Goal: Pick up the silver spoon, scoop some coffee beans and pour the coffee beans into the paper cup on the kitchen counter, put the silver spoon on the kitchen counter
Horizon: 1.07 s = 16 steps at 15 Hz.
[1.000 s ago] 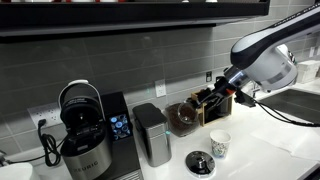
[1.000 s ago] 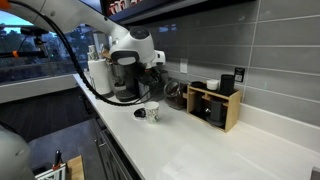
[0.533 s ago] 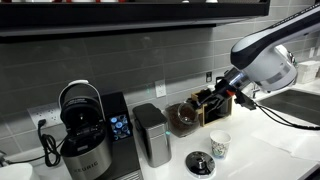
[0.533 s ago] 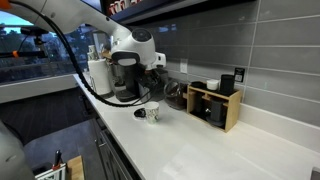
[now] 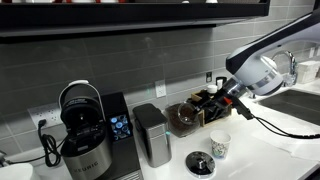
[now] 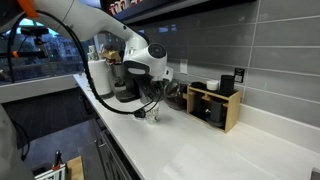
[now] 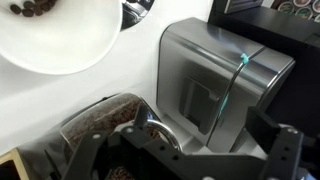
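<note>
Wrist view: the gripper (image 7: pixel 160 152) enters from 6 o'clock. Its dark linkages are spread wide apart, not pinching the silver spoon (image 7: pixel 150 128). A shiny curved part of the rim shows, just above the fingers and round the mouth of the glass jar (image 7: pixel 105 125). The pads are dark and hard to read. The coffee beans (image 7: pixel 100 118) fill the jar at 7 o'clock in the frame. The paper cup (image 7: pixel 60 40) sits upright at 10 o'clock, seen from above, with a few dark beans lying in its bottom. A grey metal canister (image 7: pixel 215 85) stands at 2 o'clock. The kitchen counter (image 7: pixel 140 75) shows white between cup, jar and canister. Cup and jar are apart.

In an exterior view the arm (image 5: pixel 262 72) reaches in from 3 o'clock. The gripper (image 5: pixel 207 100) tilts down toward the glass jar (image 5: pixel 181 118), just above and beside its rim. The spoon is too small to make out here. The paper cup (image 5: pixel 219 145) stands on the kitchen counter (image 5: pixel 265 160) at 5 o'clock from the jar, near it but not touching. A flat black disc (image 5: pixel 200 163) lies at 7 o'clock from the cup. The canister (image 5: pixel 150 133) is at 9 o'clock from the jar, and the coffee machine (image 5: pixel 85 130) is farther out at 9 o'clock.

In an exterior view the arm (image 6: pixel 100 20) arcs in from 10 o'clock and the gripper (image 6: pixel 152 95) hangs low beside the machines. A wooden rack (image 6: pixel 215 105) stands well apart at 3 o'clock, against the tiled wall (image 6: pixel 270 60).
</note>
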### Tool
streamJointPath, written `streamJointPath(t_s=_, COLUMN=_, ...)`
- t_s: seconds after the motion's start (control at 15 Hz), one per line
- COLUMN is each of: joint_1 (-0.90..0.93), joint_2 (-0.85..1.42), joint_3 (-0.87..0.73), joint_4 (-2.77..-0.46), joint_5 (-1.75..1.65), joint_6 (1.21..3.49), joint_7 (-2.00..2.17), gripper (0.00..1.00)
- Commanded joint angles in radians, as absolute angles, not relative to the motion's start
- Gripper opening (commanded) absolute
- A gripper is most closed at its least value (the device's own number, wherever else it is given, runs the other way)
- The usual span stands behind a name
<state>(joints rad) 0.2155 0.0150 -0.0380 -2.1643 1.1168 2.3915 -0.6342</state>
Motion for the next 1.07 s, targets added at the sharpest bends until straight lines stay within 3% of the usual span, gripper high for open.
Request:
streamJointPath(t_s=0.0, joint_1=0.147, joint_2=0.099, joint_3=0.009, joint_4=-2.091, joint_5=1.174, joint_6=2.355, joint_7=-0.622, gripper=1.00)
streamJointPath(t_s=0.6, joint_1=0.079, joint_2=0.262, joint_3=0.051, joint_4=-1.972, joint_5=1.242, joint_6=2.315, joint_7=-0.555, gripper=1.00)
streamJointPath(t_s=1.0, joint_1=0.055, joint_2=0.304, joint_3=0.054, joint_4=-1.944, joint_5=1.266, joint_6=2.291, joint_7=-0.513, gripper=0.89)
